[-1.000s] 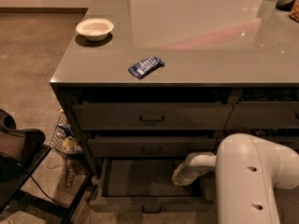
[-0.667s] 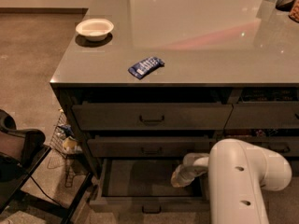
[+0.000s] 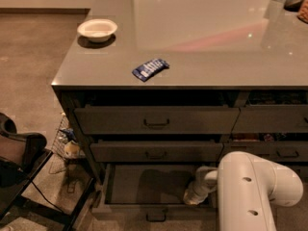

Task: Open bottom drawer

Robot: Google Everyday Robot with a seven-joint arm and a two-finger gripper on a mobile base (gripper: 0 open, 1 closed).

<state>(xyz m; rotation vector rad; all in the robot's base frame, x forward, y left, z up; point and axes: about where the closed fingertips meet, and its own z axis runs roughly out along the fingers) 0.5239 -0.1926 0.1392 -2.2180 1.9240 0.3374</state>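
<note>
The bottom drawer [image 3: 144, 183] of the grey counter stands pulled out, showing its plain dark-grey inside. Its slim front with the small black pull [image 3: 156, 217] is at the lower edge of the view. My white arm reaches in from the lower right, and my gripper [image 3: 191, 197] is down inside the open drawer near its right side. Two taller dark-grey drawer fronts with like pulls, the upper front [image 3: 156, 121] and the lower front [image 3: 155, 151], sit closed above it.
On the countertop [image 3: 207, 37] lie a white bowl [image 3: 97, 30] and a blue packet [image 3: 150, 69]. A wire basket with items [image 3: 66, 141] stands at the counter's left foot. A dark chair [image 3: 19, 162] is at the far left. More drawers [image 3: 272, 119] are on the right.
My arm has dipped slightly lower. The gripper stays inside the open drawer. The drawer has not visibly moved.
</note>
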